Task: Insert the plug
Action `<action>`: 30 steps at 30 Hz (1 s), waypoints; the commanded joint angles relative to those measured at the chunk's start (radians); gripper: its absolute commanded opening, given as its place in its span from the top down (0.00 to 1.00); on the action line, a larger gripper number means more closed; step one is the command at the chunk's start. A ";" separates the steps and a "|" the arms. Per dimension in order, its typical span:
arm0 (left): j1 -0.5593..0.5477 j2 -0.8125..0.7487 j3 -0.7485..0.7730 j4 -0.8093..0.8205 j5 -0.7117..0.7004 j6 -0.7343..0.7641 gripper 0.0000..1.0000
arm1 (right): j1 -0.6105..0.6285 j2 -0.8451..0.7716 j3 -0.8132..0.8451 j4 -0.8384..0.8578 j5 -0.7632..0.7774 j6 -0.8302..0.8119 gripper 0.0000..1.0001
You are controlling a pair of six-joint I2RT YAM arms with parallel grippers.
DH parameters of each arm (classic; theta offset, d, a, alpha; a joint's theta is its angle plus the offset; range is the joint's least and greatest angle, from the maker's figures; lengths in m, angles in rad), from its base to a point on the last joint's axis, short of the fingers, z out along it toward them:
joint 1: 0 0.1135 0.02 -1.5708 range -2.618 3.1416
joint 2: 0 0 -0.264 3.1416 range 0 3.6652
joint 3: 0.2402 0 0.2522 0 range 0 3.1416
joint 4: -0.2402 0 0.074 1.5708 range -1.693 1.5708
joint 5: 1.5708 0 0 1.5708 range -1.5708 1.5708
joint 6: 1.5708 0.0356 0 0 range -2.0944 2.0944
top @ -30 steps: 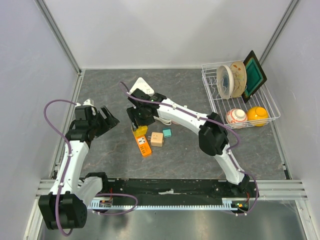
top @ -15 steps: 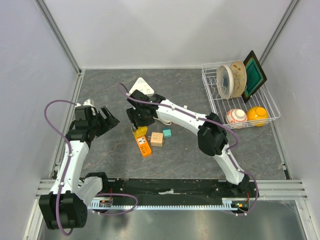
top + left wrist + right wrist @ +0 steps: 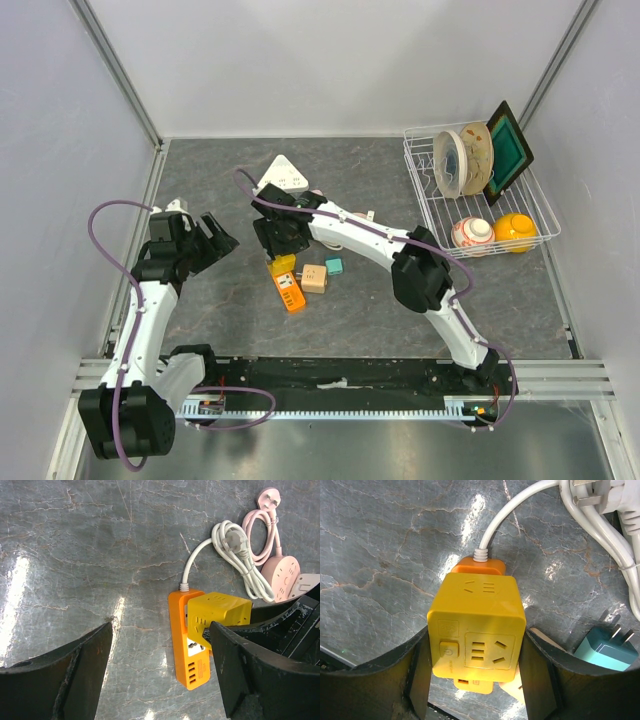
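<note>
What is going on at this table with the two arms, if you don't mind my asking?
The right gripper is clamped on a yellow adapter cube, holding it over the cord end of an orange power strip that lies on the table. Whether the cube is seated in the strip cannot be told. The left gripper hangs open and empty off to the side, touching nothing.

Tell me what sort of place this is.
Probably a lab robot cell: plain panel walls, two arms bolted to a rail, staged props like a power strip and dish rack.
</note>
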 commanded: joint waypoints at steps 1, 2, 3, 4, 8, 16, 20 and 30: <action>0.007 -0.002 -0.006 0.031 0.036 0.037 0.15 | 0.008 0.055 0.032 -0.024 0.054 0.032 1.00; 0.007 -0.005 -0.006 0.031 0.038 0.036 0.15 | 0.009 0.061 0.034 -0.030 0.064 0.031 1.00; 0.006 -0.003 -0.006 0.031 0.038 0.036 0.15 | 0.012 0.073 0.035 -0.034 0.069 0.031 1.00; 0.007 -0.003 -0.006 0.031 0.042 0.036 0.15 | 0.015 0.084 0.040 -0.047 0.075 0.028 1.00; 0.007 -0.002 -0.007 0.034 0.044 0.036 0.16 | 0.031 0.125 0.058 -0.067 0.100 0.008 1.00; 0.007 -0.003 -0.012 0.033 0.050 0.034 0.16 | 0.072 0.153 0.031 -0.062 0.181 -0.003 1.00; 0.009 0.000 -0.012 0.033 0.051 0.034 0.16 | 0.093 0.173 0.048 -0.053 0.199 0.000 1.00; 0.009 -0.006 -0.016 0.035 0.045 0.031 0.16 | 0.101 0.225 -0.024 -0.050 0.192 0.008 1.00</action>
